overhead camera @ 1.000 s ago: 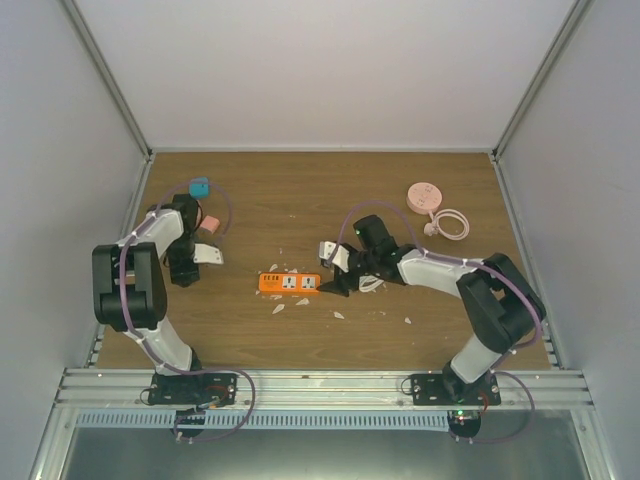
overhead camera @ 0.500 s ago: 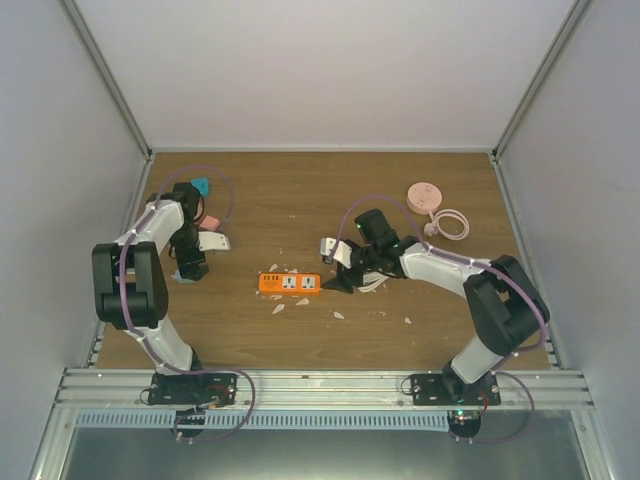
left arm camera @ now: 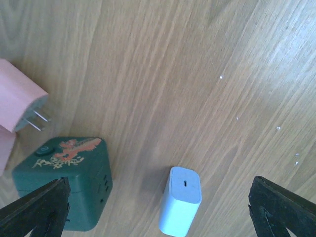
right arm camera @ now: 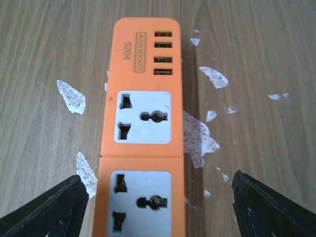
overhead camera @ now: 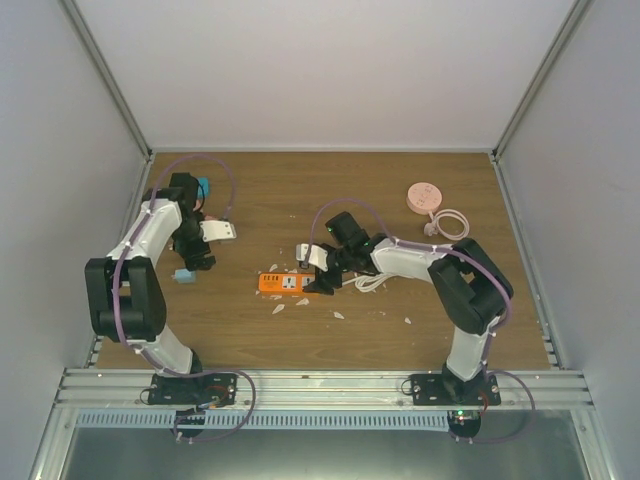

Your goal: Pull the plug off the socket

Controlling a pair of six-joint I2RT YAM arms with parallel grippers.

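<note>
Your left gripper [left arm camera: 158, 187] has just let go: its fingers have spread wide and hold nothing. The pale blue plug [left arm camera: 180, 200] now lies flat on the wood between the 2 fingers, nearer the right one and touching neither. Left of the plug, just inside the left finger, sits the dark green cube adapter [left arm camera: 64, 182]. The pink plug [left arm camera: 19, 101] lies farther ahead on that side with its prongs bare.

Your right gripper [right arm camera: 158, 185] has slid over the orange power strip [right arm camera: 143, 98] from beyond its end. Its fingers are spread too, 1 on each side of the strip and gripping nothing. The left finger is close to the strip's edge and the right finger stands well clear. Between and ahead of those fingers, both of the 2 outlets are empty, and so are the 4 USB ports beyond them.

My reading: the plug is out and set down, so the pull looks finished. You probably only need to lift the left arm clear without nudging the plug, and close the right gripper low over the strip.
</note>
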